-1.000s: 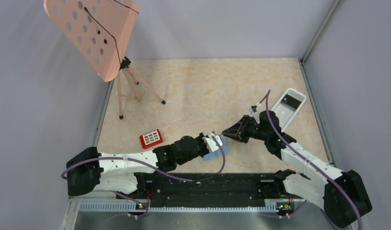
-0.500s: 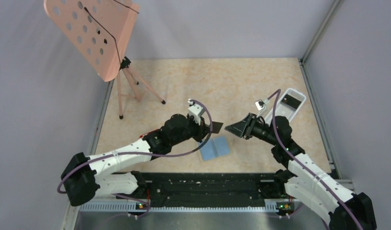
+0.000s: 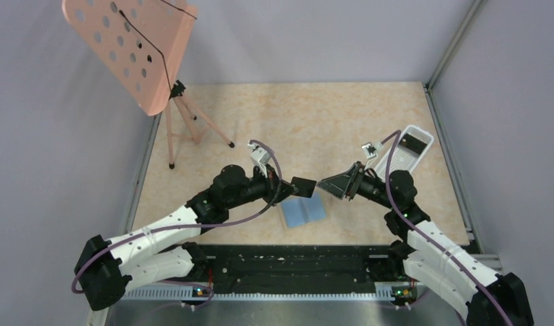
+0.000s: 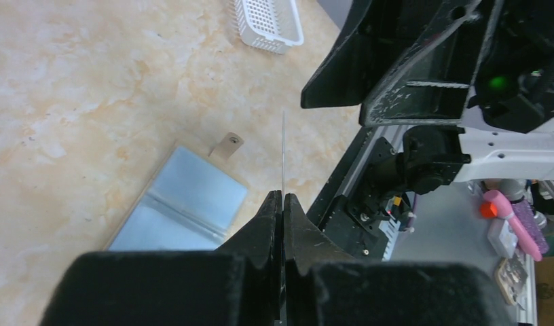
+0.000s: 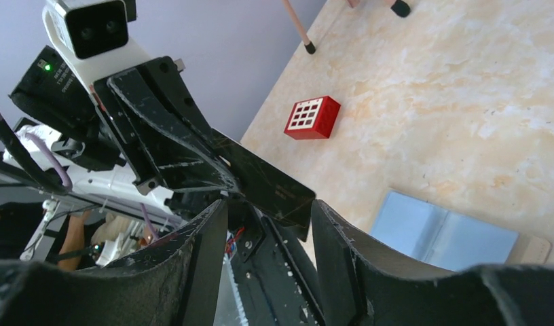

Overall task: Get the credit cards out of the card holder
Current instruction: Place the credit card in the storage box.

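The card holder (image 3: 303, 211) lies open on the table, blue inner face up; it also shows in the left wrist view (image 4: 182, 204) and the right wrist view (image 5: 442, 236). My left gripper (image 3: 288, 185) is shut on a black credit card (image 3: 303, 187) and holds it in the air above the holder. The card shows edge-on in the left wrist view (image 4: 283, 153) and flat in the right wrist view (image 5: 271, 185). My right gripper (image 3: 323, 183) is open, its fingertips right at the card's free end. Another dark card (image 3: 414, 143) lies in the white tray (image 3: 395, 164).
A red-and-white small object (image 5: 312, 117) lies on the table to the left. A pink perforated stand on a tripod (image 3: 135, 47) is at the back left. The white tray also shows in the left wrist view (image 4: 267, 24). Grey walls enclose the table.
My left gripper pulled the card from the holder, lifted it and turned it toward the right gripper. The right gripper has opened and waits beside the card.
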You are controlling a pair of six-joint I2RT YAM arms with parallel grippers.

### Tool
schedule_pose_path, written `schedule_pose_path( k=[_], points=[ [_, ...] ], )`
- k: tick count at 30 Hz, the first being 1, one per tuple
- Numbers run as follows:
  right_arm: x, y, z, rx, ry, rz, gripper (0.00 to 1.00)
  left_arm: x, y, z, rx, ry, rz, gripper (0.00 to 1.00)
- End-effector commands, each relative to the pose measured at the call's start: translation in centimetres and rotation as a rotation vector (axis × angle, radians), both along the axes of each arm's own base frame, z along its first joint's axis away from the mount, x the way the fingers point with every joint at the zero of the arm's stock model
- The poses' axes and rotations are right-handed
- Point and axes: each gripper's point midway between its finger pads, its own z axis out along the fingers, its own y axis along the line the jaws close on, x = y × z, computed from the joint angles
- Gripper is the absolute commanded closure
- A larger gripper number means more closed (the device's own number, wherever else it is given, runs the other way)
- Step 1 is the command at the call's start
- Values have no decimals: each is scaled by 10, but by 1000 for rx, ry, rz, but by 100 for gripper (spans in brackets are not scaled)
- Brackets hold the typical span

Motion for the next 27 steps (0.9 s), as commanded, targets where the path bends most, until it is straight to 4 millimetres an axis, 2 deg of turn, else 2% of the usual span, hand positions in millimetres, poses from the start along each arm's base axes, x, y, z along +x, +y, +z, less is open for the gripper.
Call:
schedule_pose_path(
  k=[1,10,15,21,27],
  points=[
    [-8,6,12,71,-57,67,51,-7,-1,22,-103,-14,-27,100],
    [-22,12,14,164,-62,165,52,-9,-4,30,-192,22,-36,100],
    [-22,13,5,155,-50,173,54,-9,-4,33,-228,33,-29,100],
    [-25,12,10,183,-66,181,70,-7,-2,31,-240,53,-22,100],
    [-28,12,18,215,-82,197,95,-6,1,29,-252,64,-8,100]
  ],
)
